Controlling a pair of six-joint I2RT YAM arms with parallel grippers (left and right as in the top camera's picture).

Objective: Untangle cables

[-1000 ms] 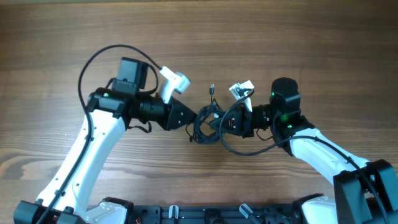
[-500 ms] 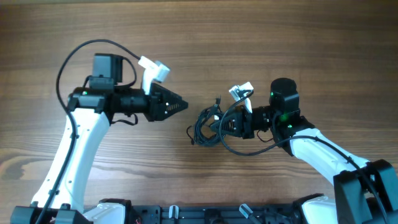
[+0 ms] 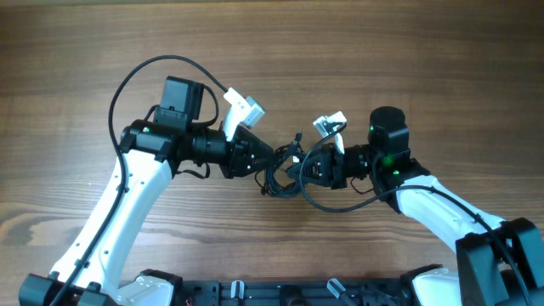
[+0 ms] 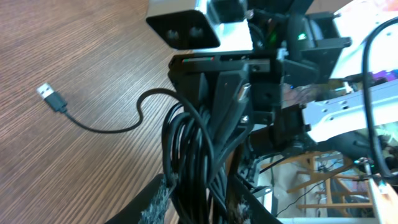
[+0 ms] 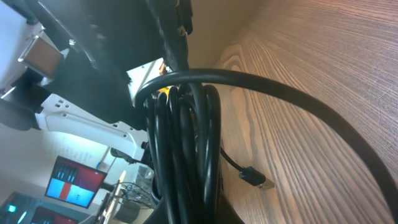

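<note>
We see the cables [image 3: 279,175] as one dark knotted bundle above mid tabletop [image 3: 382,51], right between the two arms. Left claw [image 3: 270,161] comes in from the left and right claw [image 3: 299,168] from the right. Both meet at the bundle, almost tip to tip.

Left claw: closing on the cables. In the left wrist view we see its fingers [image 4: 157,200] on either side of the bundle, closing around the strands, with many black loops packed in between. The strands run up from there into the right claw, which faces the camera.

Right claw: grasping the far end of the same bundle, with the strands pinched in its front as the left wrist view shows. Its own wrist view is filled with the loops close up, and its fingertips are too dark there to make out.

One loose cord [image 4: 102,129] leaves the bundle, curves over the wood and ends in a USB plug [image 4: 50,94] hanging in the air, apart from the knot. In the right wrist view we mark a small plug end [image 5: 256,179] in the air just beside the bundle; we cannot tell whether it is the same one. A thicker black cord [image 5: 298,102] arcs over the top of the loops there and runs off to the lower right.
</note>
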